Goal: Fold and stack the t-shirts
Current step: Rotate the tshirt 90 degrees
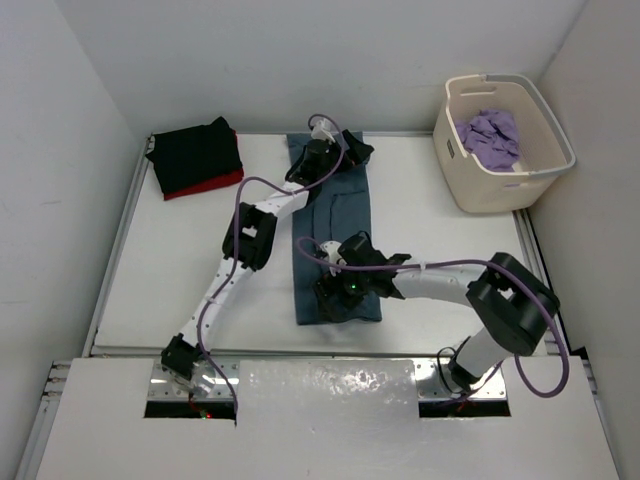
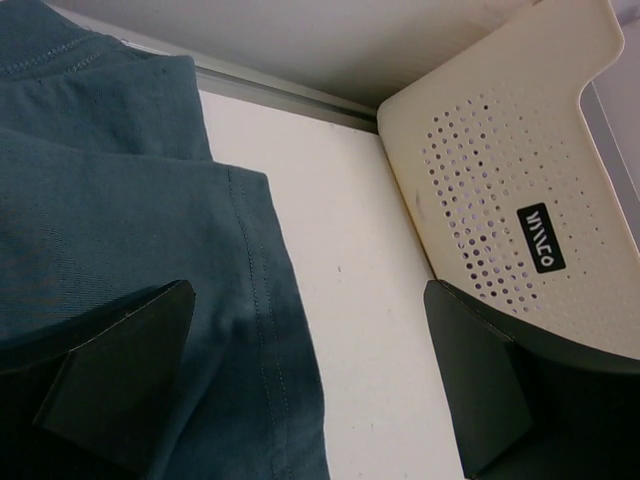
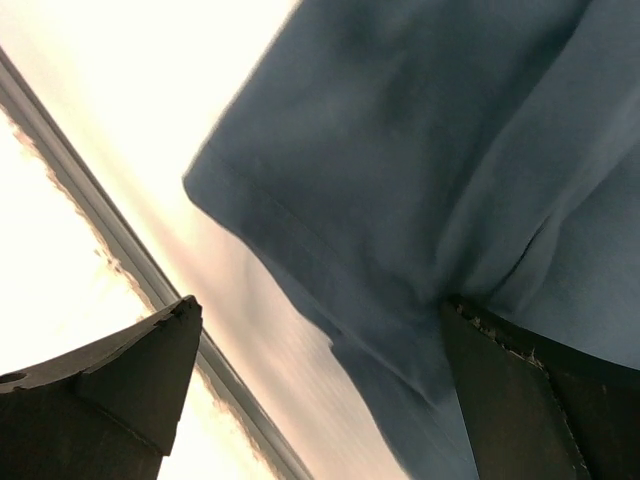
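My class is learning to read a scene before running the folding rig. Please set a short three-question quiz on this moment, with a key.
1. True or false: the black shirt lies on top of the red shirt.
2. The lavender shirt is: A) on the black shirt, B) in the cream tub, C) held in fingers.
3. Fill in: the left fingers and right fingers at the blue-grey shirt are both ___.
Key: 1 true; 2 B; 3 open.
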`<action>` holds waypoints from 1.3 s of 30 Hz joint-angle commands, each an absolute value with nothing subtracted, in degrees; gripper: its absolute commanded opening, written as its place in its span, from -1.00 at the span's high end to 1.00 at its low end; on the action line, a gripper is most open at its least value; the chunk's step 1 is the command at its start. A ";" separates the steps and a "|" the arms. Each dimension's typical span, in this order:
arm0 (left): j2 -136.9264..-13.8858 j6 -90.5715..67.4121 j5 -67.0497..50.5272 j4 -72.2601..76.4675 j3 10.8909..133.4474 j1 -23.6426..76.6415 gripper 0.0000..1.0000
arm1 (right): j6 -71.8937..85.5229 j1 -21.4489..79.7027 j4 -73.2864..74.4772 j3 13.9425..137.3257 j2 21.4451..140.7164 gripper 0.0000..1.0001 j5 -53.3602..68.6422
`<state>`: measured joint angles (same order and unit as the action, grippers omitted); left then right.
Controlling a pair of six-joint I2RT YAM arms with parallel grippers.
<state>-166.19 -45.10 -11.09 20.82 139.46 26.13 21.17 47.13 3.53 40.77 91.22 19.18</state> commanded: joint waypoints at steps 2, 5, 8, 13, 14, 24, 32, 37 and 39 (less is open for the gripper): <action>-164.54 -43.69 -10.11 22.24 140.45 25.40 -0.99 | 18.64 47.55 8.26 42.63 84.92 -0.98 15.91; -161.03 -42.63 -10.98 21.80 140.18 25.05 -0.99 | 17.41 47.55 8.88 42.01 79.38 -0.98 16.61; -156.37 -40.87 -10.99 20.22 140.19 25.05 -0.99 | 16.09 47.64 9.40 40.79 73.75 -0.98 17.31; -143.23 -35.36 -17.29 11.01 135.30 25.05 -0.99 | 18.80 47.46 16.15 37.97 65.23 -0.98 6.47; -140.04 -34.64 -17.23 6.37 132.57 25.14 -0.99 | 20.20 47.29 17.65 37.62 64.43 -0.98 3.63; -88.92 -35.14 -3.87 -5.09 64.95 29.62 -1.00 | 23.12 33.49 18.98 27.51 62.57 -0.98 14.93; -72.43 -45.69 -6.06 -17.74 41.67 36.73 -0.99 | 25.66 32.96 14.51 22.59 63.89 -0.96 21.53; -72.51 -48.25 -5.01 -24.61 36.92 40.16 -0.99 | 29.69 32.87 10.82 19.69 64.34 -0.85 18.29; -73.21 -48.51 -9.20 -21.29 34.21 40.86 -0.87 | 29.88 32.70 10.72 19.77 65.12 -0.82 16.36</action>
